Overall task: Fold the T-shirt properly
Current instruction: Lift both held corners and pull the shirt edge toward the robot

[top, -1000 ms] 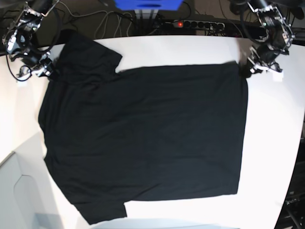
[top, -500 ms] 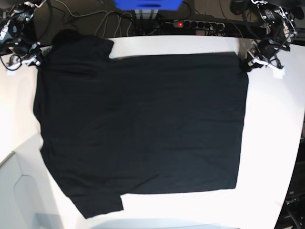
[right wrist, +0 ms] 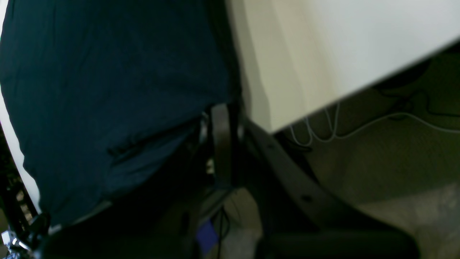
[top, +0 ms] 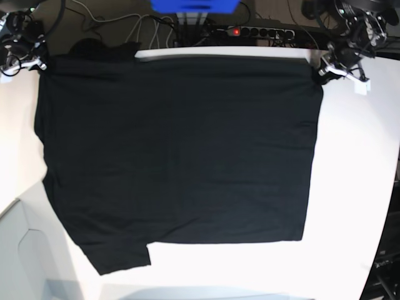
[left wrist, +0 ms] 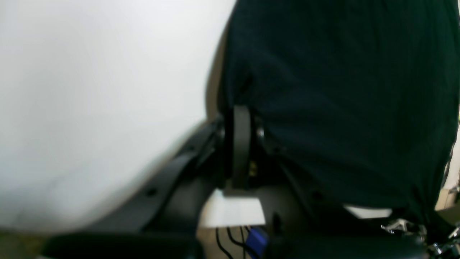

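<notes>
Left wrist view: left gripper (left wrist: 240,118) clamped on the edge of the black T-shirt (left wrist: 345,100); white table (left wrist: 100,93) beside the cloth.
Right wrist view: right gripper (right wrist: 221,118) pinched shut on the T-shirt's (right wrist: 107,82) edge at the table's (right wrist: 323,46) corner; cables (right wrist: 323,126) hang below.
Base view: T-shirt (top: 181,150) spread flat over the table (top: 356,187), its two far corners held by the left gripper (top: 324,69) and the right gripper (top: 39,64); a power strip (top: 250,30) lies behind.

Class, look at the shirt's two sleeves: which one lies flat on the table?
The sleeve at the base view's lower left lies flat on the table; the other hangs bunched over the far edge, top left, on the T-shirt.
</notes>
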Robot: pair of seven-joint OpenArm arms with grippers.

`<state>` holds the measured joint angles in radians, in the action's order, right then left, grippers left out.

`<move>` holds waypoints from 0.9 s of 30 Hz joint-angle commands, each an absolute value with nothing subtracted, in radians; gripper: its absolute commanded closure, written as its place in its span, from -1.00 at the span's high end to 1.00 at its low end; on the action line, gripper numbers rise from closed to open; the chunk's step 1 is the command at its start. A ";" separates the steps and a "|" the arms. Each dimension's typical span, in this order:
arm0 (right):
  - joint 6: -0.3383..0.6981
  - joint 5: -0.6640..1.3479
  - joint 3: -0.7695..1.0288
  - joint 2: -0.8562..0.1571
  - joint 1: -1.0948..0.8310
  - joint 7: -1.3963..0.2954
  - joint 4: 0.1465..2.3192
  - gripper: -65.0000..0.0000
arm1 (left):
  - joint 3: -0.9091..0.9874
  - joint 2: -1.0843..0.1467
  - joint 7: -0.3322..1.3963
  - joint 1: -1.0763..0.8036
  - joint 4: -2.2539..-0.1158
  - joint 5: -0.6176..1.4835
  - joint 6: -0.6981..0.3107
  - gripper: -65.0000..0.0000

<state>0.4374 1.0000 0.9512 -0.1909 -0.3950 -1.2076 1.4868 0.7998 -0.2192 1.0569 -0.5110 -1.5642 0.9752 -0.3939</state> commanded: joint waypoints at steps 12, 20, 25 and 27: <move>0.446 1.012 0.961 -0.213 -0.446 -1.188 1.504 -1.00 | 0.816 -0.208 1.017 -0.630 -1.693 0.995 -0.398 -1.00; 0.446 1.012 0.987 -0.206 -0.487 -1.187 1.603 -1.00 | 0.840 -0.165 1.017 -0.670 -1.753 0.990 -0.456 -1.00; 0.446 1.012 0.986 -0.205 -0.486 -1.188 1.650 -1.00 | 0.852 -0.145 1.020 -0.671 -1.834 0.990 -0.456 -1.00; 0.446 1.012 0.984 -0.205 -0.483 -1.185 1.650 -1.00 | 0.851 -0.145 1.021 -0.668 -1.845 0.990 -0.455 -1.00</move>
<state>0.4377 0.9993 0.9768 -0.1875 -0.4774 -1.2015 1.6344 0.8429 -0.1337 1.0348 -0.6609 -1.8313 0.9764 -0.4519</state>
